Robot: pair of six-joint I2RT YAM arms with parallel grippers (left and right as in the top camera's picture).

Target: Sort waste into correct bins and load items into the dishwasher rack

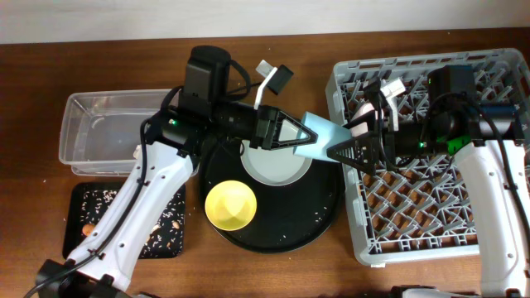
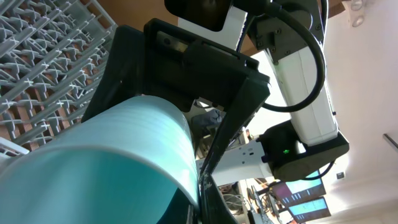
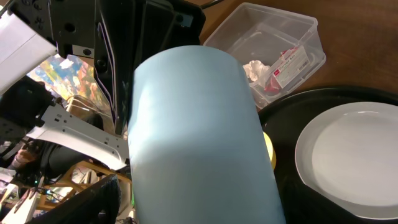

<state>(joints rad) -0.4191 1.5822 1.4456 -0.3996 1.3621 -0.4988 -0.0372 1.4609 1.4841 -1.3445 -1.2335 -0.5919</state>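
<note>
Two grippers meet above the gap between the large round black tray [image 1: 319, 211] and the dishwasher rack [image 1: 418, 60], and the blue cup [image 1: 319, 141] hangs on its side in the air between them. The left gripper [image 1: 295, 134] is pinched narrow on the cup's left end and carries it. The right gripper [image 1: 354, 146] reaches in from the rack side with its black fingers at the cup's right end. They have not yet closed on it. The pink cup [image 1: 363, 109] lies in the far left part of the rack, partly hidden by the right gripper. On the round tray the pale plate [image 1: 277, 170] sits partly under the left gripper, with the yellow bowl [image 1: 230, 204] just beside it on the near left. At far left stands the clear tub [image 1: 70, 124], holding the red wrapper [image 3: 286, 65] and the white tissue [image 3: 255, 70]. Near left, the small black tray [image 1: 81, 199] holds the pale grains [image 1: 108, 199] and the carrot [image 1: 89, 229].
</note>
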